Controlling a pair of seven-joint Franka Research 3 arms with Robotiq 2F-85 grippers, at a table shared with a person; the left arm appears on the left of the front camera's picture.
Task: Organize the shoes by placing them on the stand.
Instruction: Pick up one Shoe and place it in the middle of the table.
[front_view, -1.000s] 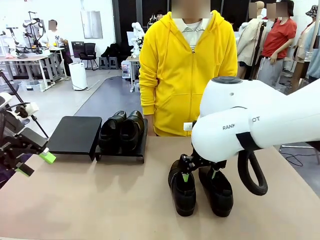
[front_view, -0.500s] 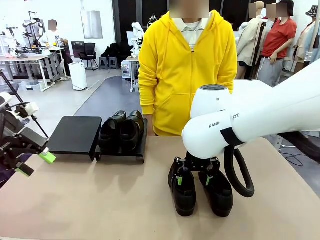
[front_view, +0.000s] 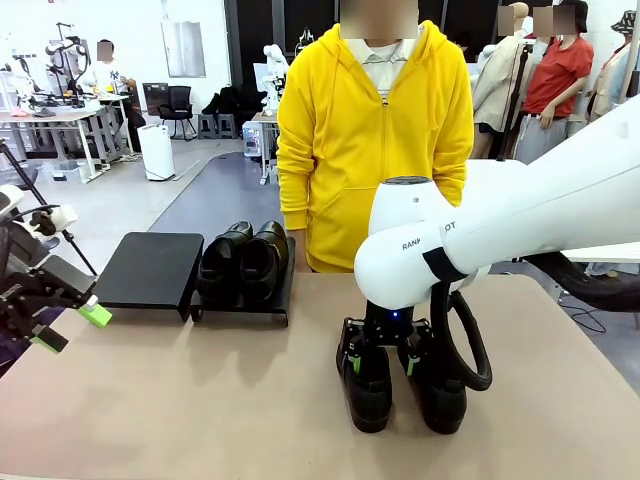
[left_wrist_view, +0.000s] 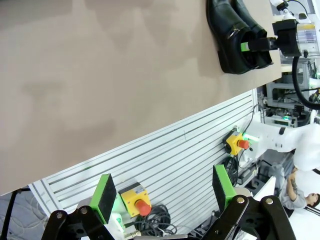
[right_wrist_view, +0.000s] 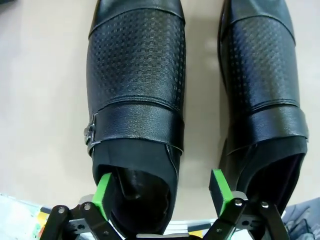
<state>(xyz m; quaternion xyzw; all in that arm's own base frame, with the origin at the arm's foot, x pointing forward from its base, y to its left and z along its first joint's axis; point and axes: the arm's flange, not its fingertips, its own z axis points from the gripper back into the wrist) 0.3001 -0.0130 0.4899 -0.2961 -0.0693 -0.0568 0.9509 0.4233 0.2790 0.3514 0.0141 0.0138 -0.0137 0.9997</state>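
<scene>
Two black loafers (front_view: 367, 392) (front_view: 441, 398) lie side by side on the table at centre right, toes away from me. My right gripper (front_view: 381, 362) hangs open right over their heel ends. In the right wrist view one green pad (right_wrist_view: 102, 192) sits inside the mouth of the left shoe (right_wrist_view: 136, 85), and the other pad (right_wrist_view: 220, 187) stands in the gap beside the second shoe (right_wrist_view: 262, 75). Another pair of loafers (front_view: 243, 260) rests on the right platform (front_view: 240, 309) of the stand. The left platform (front_view: 152, 268) is bare. My left gripper (front_view: 72, 327) hovers open at the table's left edge, holding nothing.
A person in a yellow hoodie (front_view: 375, 140) stands at the far side, behind the stand and the loose shoes. The left wrist view looks down past the table's near edge at a slotted rail (left_wrist_view: 165, 150) with emergency-stop buttons (left_wrist_view: 136, 199). Bare tabletop (front_view: 200, 400) lies between my grippers.
My right arm has swung left and come down, bringing its open gripper lower onto the heel ends of the two loose shoes. The left arm has stayed put.
</scene>
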